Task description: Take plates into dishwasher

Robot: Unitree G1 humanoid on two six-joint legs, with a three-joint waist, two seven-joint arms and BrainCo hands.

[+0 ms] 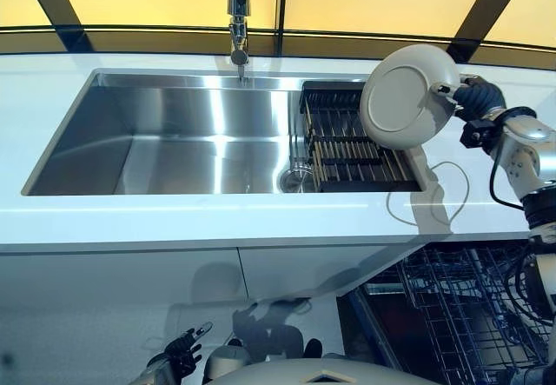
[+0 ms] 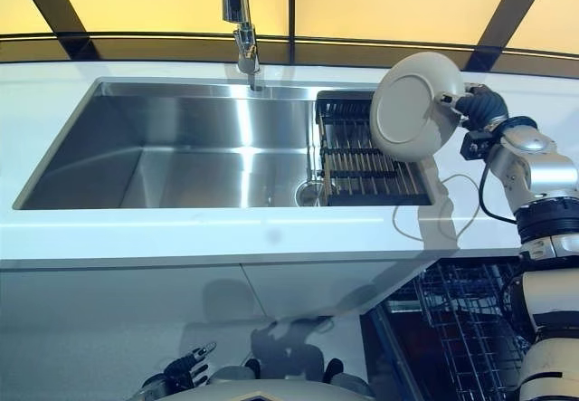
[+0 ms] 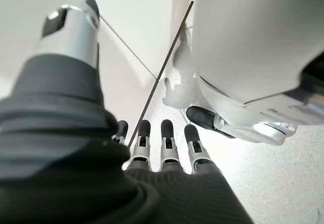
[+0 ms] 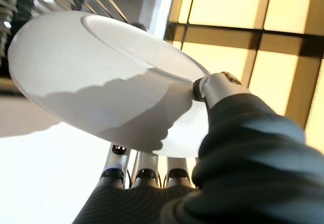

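My right hand (image 1: 476, 98) wears a dark ribbed cover over its back and wrist. Behind it, my right arm (image 1: 532, 155) is built of rounded silver-grey shells with black bands at the joints. My left hand (image 3: 61, 133) has the same ribbed cover, slim silver fingers (image 3: 167, 135) capped in black, and a stout silver thumb (image 3: 71, 27) with a dark tip.

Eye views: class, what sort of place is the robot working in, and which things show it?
Most likely a kitchen: a steel sink with a tap set in a white counter, a dishwasher rack pulled out below, and a plate held in the right hand.
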